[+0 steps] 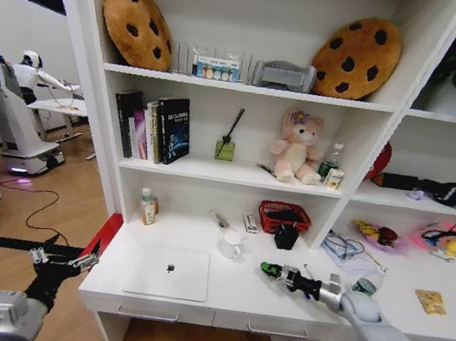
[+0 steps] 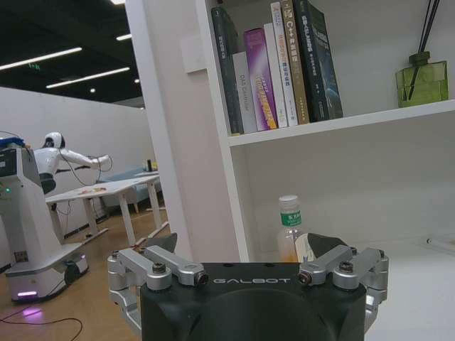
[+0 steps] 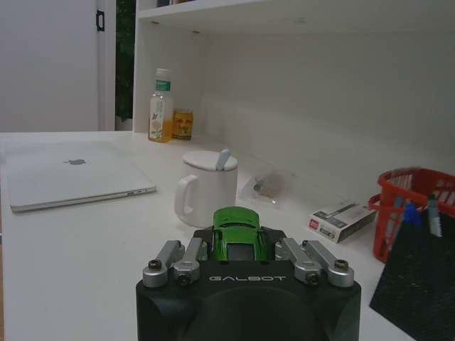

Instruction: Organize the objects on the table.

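1. We saw a long white desk top (image 1: 190, 306) joined to tall shelving, with silver-handled drawers under its front edge.
2. A closed silver laptop (image 1: 168, 271) lay flat near the front left.
3. A white mug (image 1: 231, 245) stood just behind it to the right.
4. A red mesh basket (image 1: 284, 217) sat at the back.
5. A drink bottle (image 1: 149, 207) stood at the back left.
6. A yellow packet (image 1: 431, 301) lay far right.

Bare table (image 1: 243, 297) strip between laptop (image 1: 168, 271) and right gripper (image 1: 269, 269) — passable. White mug (image 1: 231, 245) and red basket (image 1: 284, 217) block path toward back wall.
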### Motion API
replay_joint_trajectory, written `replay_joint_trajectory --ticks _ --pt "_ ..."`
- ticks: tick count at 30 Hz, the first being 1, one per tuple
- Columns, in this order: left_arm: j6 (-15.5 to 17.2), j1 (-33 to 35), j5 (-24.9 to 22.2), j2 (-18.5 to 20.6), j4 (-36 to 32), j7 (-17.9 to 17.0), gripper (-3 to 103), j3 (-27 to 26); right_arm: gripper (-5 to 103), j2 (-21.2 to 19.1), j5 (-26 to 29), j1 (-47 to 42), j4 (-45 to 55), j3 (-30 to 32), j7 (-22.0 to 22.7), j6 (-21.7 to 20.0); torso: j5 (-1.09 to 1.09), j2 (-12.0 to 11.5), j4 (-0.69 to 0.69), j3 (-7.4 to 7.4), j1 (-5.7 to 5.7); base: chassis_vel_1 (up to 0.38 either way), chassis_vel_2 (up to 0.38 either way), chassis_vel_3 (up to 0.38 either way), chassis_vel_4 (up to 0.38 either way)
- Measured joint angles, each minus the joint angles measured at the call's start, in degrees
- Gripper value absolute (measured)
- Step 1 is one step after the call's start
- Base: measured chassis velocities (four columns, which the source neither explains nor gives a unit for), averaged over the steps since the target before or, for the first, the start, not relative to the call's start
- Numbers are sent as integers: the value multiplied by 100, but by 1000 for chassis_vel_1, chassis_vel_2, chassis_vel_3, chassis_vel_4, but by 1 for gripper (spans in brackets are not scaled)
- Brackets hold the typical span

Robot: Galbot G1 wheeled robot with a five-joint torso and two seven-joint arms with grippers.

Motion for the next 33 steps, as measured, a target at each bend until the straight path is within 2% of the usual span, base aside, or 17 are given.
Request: replay_joint_trajectory --ticks 4,10,15,18,19,21,22,23,24,25,26,27,29,33 --pt "0 0 0 0 0 0 100 0 36 -212 204 -236 185 276 44 49 1 0 0 0 0 0 0 0 0" --pt "0 0 0 0 0 0 100 0 36 -303 480 -491 488 521 228 66 2 1 0 0 -1 0 0 0 0" --pt "0 0 0 0 0 0 100 0 36 -580 845 -42 516 375 209 -59 1 2 0 -1 -2 0 0 0 0" --pt "0 0 0 0 0 0 100 0 36 -929 1246 1275 221 -461 111 -295 -1 2 0 -1 -1 0 0 0 0" --pt "0 0 0 0 0 0 100 0 36 -929 1246 1275 221 -461 111 -295 -1 2 0 -1 -1 0 0 0 0" --pt "0 0 0 0 0 0 100 0 36 -937 1521 2653 -76 -1540 107 -507 -3 2 2 -1 -1 0 0 0 0" --pt "0 0 0 0 0 0 100 0 36 -937 1521 2653 -76 -1540 107 -507 -3 2 2 -1 -1 0 0 0 0" --pt "0 0 0 1 0 0 100 0 36 -817 1611 3405 -277 -2149 124 -591 2 2 1 0 -1 0 0 0 0" --pt "1 0 0 0 0 0 100 0 36 -725 1639 3789 -403 -2433 132 -617 2 1 2 0 -1 0 0 0 0" --pt "1 0 0 0 0 0 100 0 36 -725 1639 3789 -403 -2433 132 -617 2 1 2 0 -1 0 0 0 0" --pt "1 0 0 0 1 0 100 0 36 -393 1638 4697 -869 -3117 132 -627 -5 2 4 -1 -1 0 0 0 0" --pt "1 0 0 0 1 0 100 0 36 -393 1638 4697 -869 -3117 132 -627 -5 2 4 -1 -1 0 0 0 0" --pt "1 0 0 0 1 0 100 0 36 185 1544 5514 -1590 -3721 97 -625 1 1 4 1 0 0 0 0 0" --pt "1 0 0 1 0 0 100 1 36 623 1483 6050 -2171 -4080 24 -627 0 1 4 1 0 0 0 0 0"
